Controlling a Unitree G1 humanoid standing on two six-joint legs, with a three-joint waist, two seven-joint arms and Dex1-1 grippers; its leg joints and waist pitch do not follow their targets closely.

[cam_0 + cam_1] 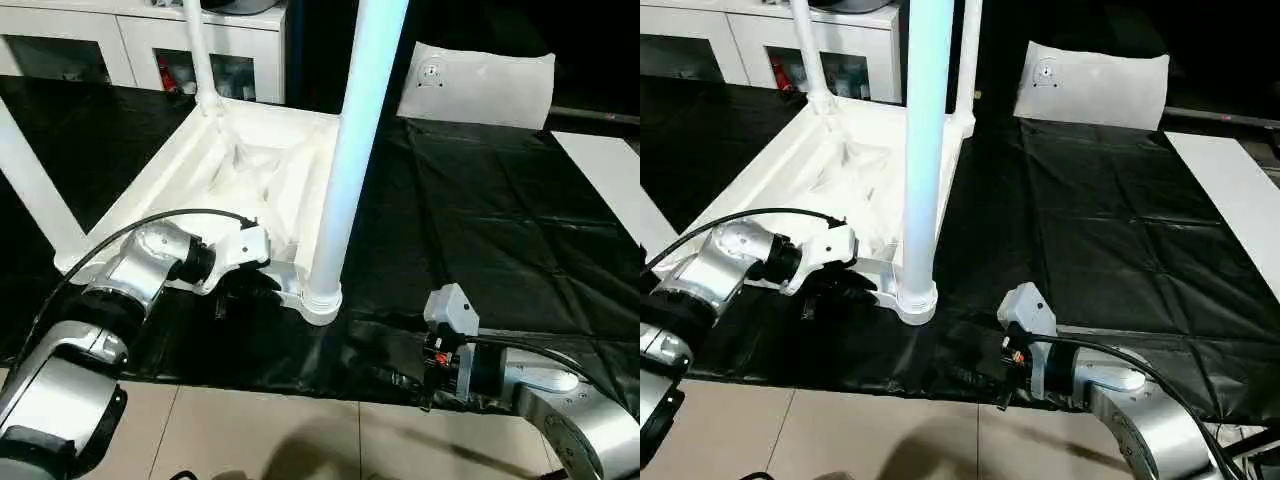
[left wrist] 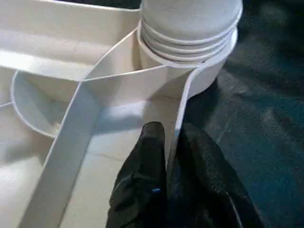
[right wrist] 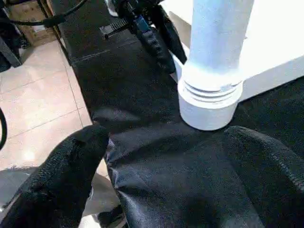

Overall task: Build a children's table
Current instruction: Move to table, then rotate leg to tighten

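Right gripper (image 3: pixel 161 180) hangs spread wide at lower right, holding nothing. Left gripper (image 2: pixel 172 156) pinches the tabletop (image 1: pixel 250 160) rim beside the near leg (image 1: pixel 355 150).

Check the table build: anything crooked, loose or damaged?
Nothing stands out. The tabletop lies upside down on the black sheet, legs standing in its corner sockets; the near leg looks seated and upright. The left gripper pinches the tabletop's edge wall beside that socket. The right gripper is open, off the parts.
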